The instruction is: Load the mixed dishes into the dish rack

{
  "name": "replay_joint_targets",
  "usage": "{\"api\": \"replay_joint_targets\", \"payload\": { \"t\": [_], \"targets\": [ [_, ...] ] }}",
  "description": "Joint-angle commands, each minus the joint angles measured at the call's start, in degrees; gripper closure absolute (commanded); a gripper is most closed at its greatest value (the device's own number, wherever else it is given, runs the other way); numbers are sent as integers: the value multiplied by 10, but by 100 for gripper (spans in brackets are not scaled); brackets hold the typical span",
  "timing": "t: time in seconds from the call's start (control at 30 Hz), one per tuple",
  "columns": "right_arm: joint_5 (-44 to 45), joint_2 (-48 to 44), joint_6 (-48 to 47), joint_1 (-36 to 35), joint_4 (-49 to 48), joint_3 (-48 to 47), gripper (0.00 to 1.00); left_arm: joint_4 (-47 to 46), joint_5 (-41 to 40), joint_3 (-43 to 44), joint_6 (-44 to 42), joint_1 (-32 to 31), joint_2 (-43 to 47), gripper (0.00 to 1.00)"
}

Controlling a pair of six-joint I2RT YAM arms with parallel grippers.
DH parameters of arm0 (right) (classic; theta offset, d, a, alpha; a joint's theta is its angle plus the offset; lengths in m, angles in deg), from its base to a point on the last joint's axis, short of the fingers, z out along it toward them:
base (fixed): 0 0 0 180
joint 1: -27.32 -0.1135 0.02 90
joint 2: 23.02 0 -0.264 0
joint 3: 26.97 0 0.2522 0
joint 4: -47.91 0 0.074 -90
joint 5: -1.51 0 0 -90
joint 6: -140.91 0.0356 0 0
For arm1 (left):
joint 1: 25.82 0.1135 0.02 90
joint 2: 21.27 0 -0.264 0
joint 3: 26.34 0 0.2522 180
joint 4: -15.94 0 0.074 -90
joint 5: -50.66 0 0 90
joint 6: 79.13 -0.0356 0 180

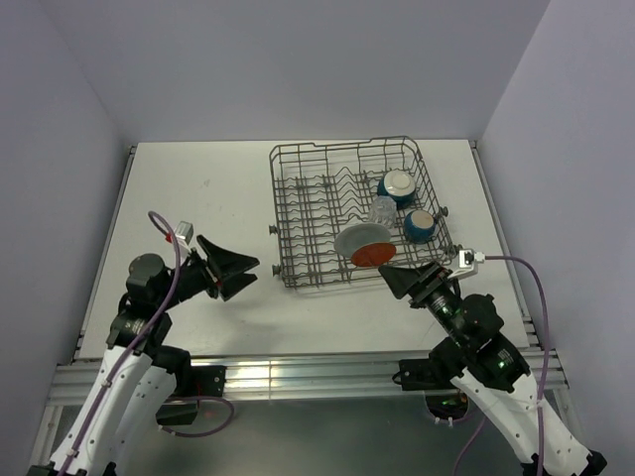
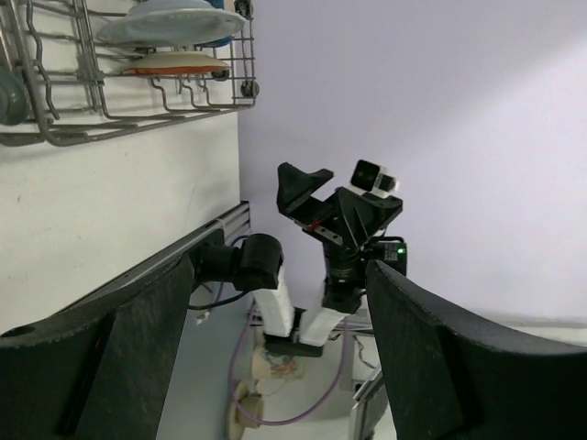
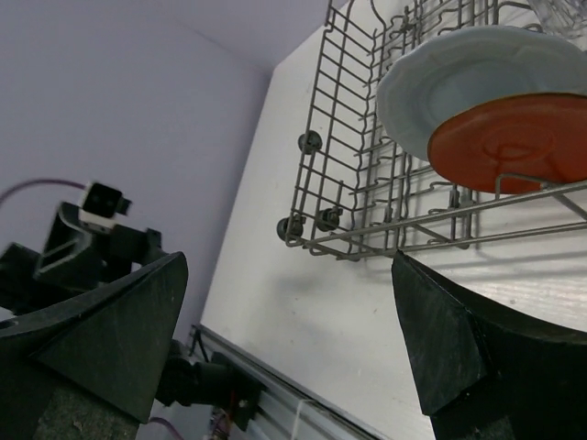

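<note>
Nearest the overhead camera, the left arm and right arm rise from the near edge of the white surface. Each reaches forward, and neither touches anything.

The left pincer hovers over bare surface, well to the left of the dish rack. Its fingers are spread wide with nothing between them. Its wrist view looks sideways across to the right arm, with a corner of the rack at the upper left.

The right pincer hangs just in front of the rack's near right corner. It too is apart and empty; its wrist view shows the two dark fingers framing the rack's near wall and the small side wheels.

All five dishes are in the rack, gathered in its right half:
- The red-orange plate stands on edge close to the near wall.
- The pale blue-grey plate leans right behind it, the two overlapping.
- The clear tumbler sits just beyond the plates; how it stands I cannot tell.
- The dark blue mug is by the right wall, mouth down.
- The bowl — cream inside, dark outside — sits farther back, mouth up.

The rack itself sits on the far right part of the surface.
</note>
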Motion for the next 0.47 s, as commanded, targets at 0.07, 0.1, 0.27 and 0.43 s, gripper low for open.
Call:
{"api": "replay_joint_targets", "payload": {
  "t": [0.07,0.1,0.27,0.43],
  "targets": [
    [39,-99,80,-3,53,20,0,-130,34,-91,133,25,95,18],
    [44,-110,86,-3,63,21,0,-140,32,-105,149,27,110,18],
    [68,-185,116,-4,139,27,0,-165,16,-207,268,29,238,18],
    [77,-194,118,-3,196,21,0,-99,-17,-266,346,29,385,17]
  ]
}}
